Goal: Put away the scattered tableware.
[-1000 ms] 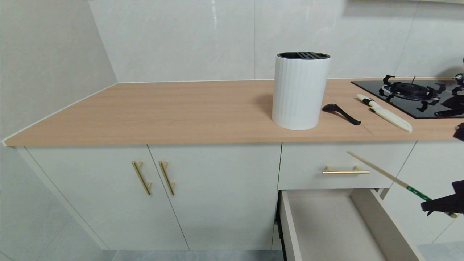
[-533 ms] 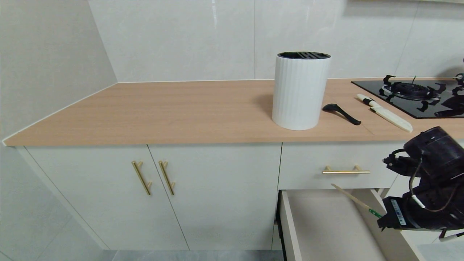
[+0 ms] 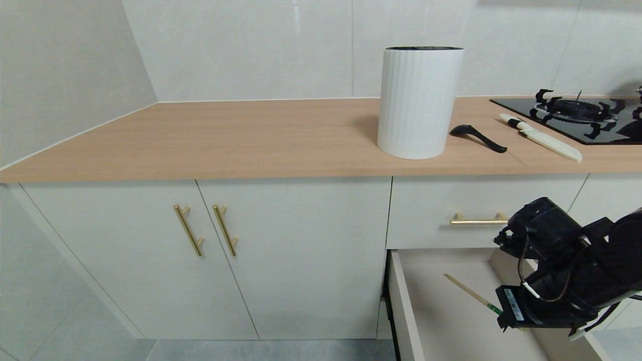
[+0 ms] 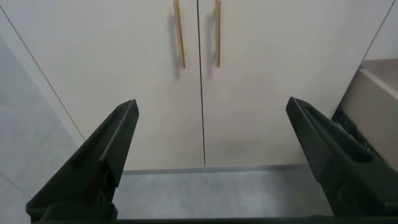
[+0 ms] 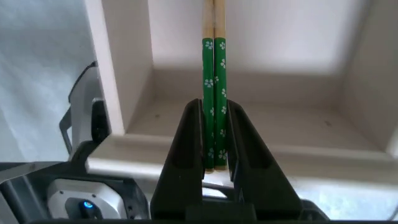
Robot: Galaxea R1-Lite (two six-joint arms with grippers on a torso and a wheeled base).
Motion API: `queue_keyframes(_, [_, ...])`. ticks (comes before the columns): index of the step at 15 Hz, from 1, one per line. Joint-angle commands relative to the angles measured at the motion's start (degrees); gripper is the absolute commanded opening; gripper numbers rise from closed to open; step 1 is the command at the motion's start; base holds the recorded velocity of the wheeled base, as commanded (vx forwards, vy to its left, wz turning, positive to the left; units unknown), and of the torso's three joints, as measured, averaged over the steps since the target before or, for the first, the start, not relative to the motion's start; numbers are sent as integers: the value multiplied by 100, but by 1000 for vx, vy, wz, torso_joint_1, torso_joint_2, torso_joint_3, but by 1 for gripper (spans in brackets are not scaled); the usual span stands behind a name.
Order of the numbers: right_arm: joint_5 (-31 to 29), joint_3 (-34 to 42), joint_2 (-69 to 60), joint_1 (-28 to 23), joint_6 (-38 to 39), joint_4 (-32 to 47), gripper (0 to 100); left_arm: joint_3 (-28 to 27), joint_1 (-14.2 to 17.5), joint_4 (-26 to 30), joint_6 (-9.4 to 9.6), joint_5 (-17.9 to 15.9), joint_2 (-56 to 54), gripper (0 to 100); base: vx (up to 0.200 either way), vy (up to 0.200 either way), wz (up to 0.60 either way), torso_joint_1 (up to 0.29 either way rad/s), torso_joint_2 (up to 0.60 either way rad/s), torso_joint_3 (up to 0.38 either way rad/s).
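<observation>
A pale tiled wall is seen behind a wooden countertop [image 3: 251, 140], under which a drawer [image 3: 399, 296] stands pulled open. On the countertop a white ribbed holder [image 3: 420, 103] is set upright. A black spoon [image 3: 477, 138] lies just beside it, and a knife [image 3: 544, 141] lies nearer the hob [image 3: 577, 113]. A pair of chopsticks [image 3: 471, 295] is held over the drawer by the right gripper [image 3: 503, 312], with the plain tips slanted out across the drawer's bare floor.

In the left wrist view, the left gripper [image 4: 211, 162] is seen with its fingers spread wide and nothing between them. It faces the cabinet doors [image 4: 199, 81], well apart from the drawer.

In the right wrist view, the green patterned ends of the chopsticks are pinched together between the two black fingers, and the sticks are aligned side by side. The drawer's inside lies beyond them.

The step in hand is judged to be laying the chopsticks in the drawer. It would be done best if the sticks were brought low and nearly flat before being let go, so that neither bounces or rolls. They should be kept clear of the drawer's right wall, which the gripper is near. The fingers should be parted gently, so that both sticks drop together. The spoon and knife are not yet put away.
</observation>
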Motion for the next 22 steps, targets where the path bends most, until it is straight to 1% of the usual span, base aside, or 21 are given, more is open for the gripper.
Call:
queue_keyframes(1, [-48, 9, 231, 57, 22, -133, 0, -2, 1, 0, 2, -2, 0, 100, 0, 0, 0, -80, 447, 354])
queue_keyframes(2, [-144, 9, 275, 110, 22, -159, 0, -2, 1, -9, 2, -2, 0, 100, 0, 0, 0, -71, 437, 359])
queue_keyframes(5, [-171, -9, 415, 198, 22, -168, 0, -2, 1, 0, 2, -2, 0, 100, 0, 0, 0, -36, 398, 354])
queue_keyframes(10, [-153, 9, 468, 207, 14, -467, 0, -2, 1, 0, 2, -2, 0, 100, 0, 0, 0, -3, 69, 61])
queue_keyframes(13, [-171, -26, 1417, 233, 5, -1469, 0, -2, 1, -9, 2, -2, 0, 100, 0, 0, 0, 0, 0, 0])
queue_keyframes(14, [-180, -44, 1540, 233, 5, -1592, 0, -2, 1, -9, 2, -2, 0, 100, 0, 0, 0, 0, 0, 0])
queue_keyframes(15, [-285, -35, 1918, 233, -4, -2040, 0, -2, 1, 0, 2, -2, 0, 100, 0, 0, 0, 0, 0, 0])
queue_keyframes(18, [-399, -9, 2252, 207, -13, -2312, 0, -2, 1, -9, 2, -2, 0, 100, 0, 0, 0, 0, 0, 0])
queue_keyframes(20, [-637, 9, 2665, 198, -21, -2769, 0, -2, 1, 0, 2, -2, 0, 100, 0, 0, 0, 0, 0, 0])
queue_keyframes(22, [-742, 9, 2779, 128, -13, -2787, 0, -2, 1, -9, 2, -2, 0, 100, 0, 0, 0, 0, 0, 0])
